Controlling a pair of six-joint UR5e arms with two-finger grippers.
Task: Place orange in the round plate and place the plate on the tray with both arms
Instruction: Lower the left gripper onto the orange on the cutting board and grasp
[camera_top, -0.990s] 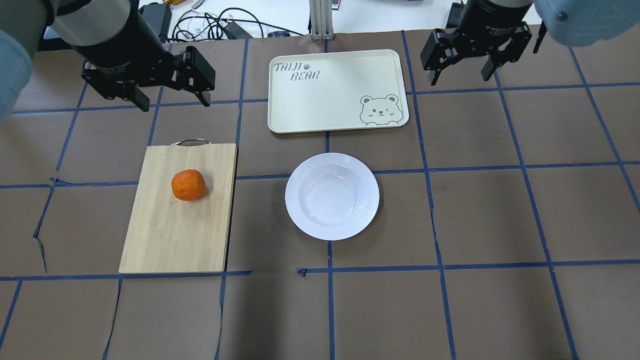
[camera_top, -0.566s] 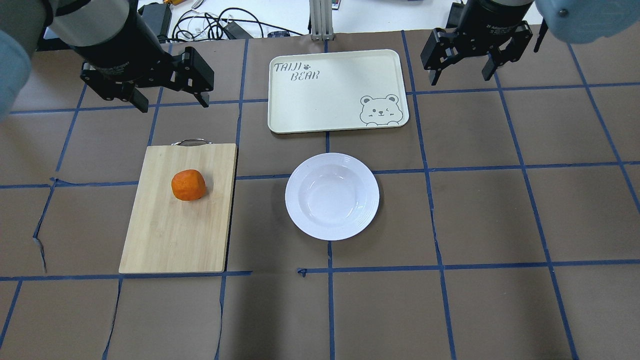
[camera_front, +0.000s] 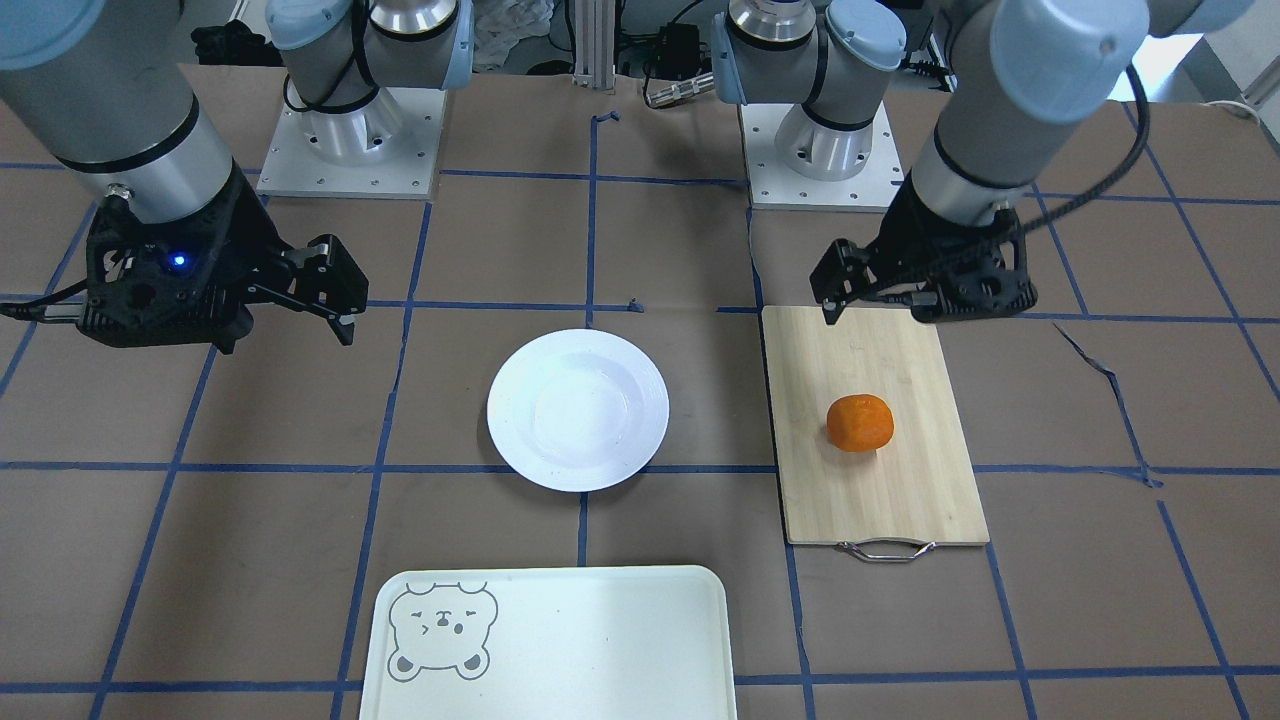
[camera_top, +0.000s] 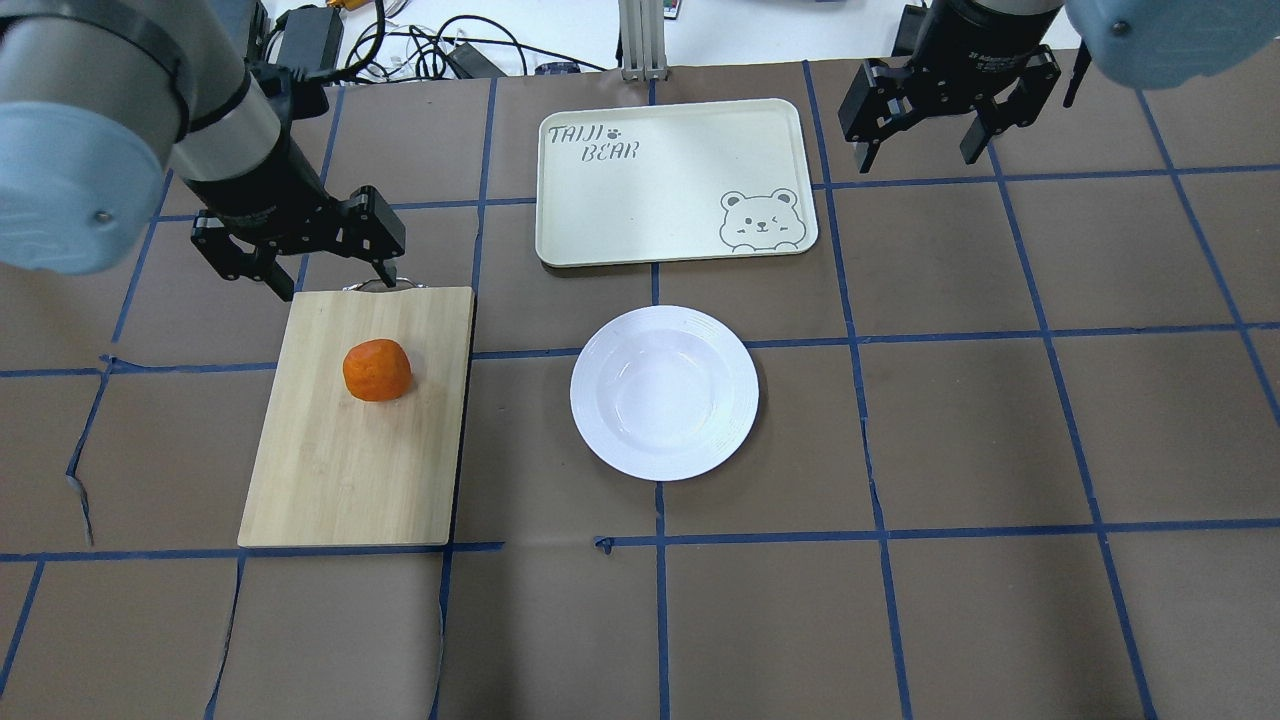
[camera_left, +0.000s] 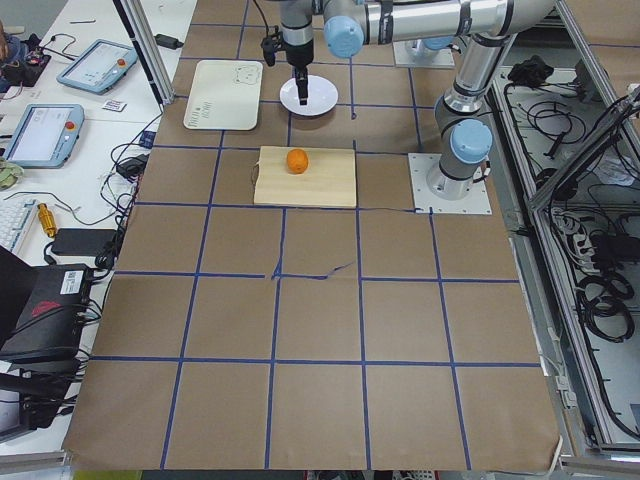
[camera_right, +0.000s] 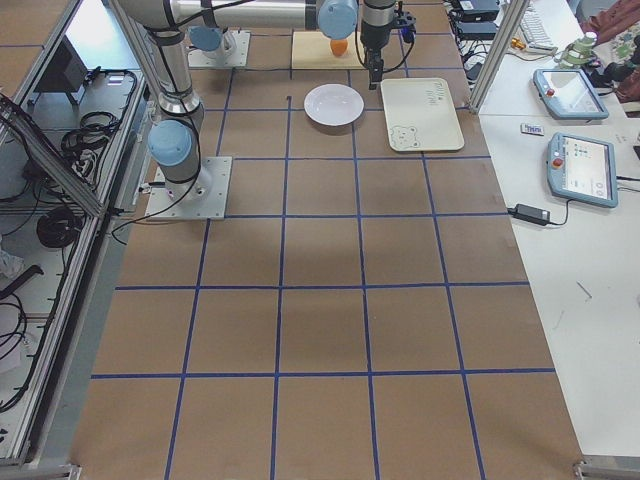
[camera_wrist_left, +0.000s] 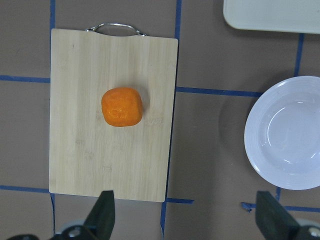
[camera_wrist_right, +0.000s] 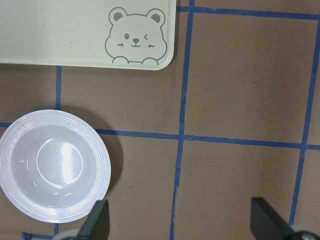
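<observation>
The orange lies on a bamboo cutting board. To its right, the white round plate sits empty on the table. Beyond the plate is the cream tray with its bear drawing, also empty. My left gripper hangs open above the board's handle end, holding nothing. Off the tray's right corner my right gripper is open and empty too.
The cutting board has a metal handle at its far end. Cables and adapters lie beyond the table's far edge. The two arm bases stand at the robot's side of the brown, blue-taped table.
My left gripper has come nearer and lower, from the far left corner to just over the board's handle end. The right gripper, orange, plate and tray have stayed put.
</observation>
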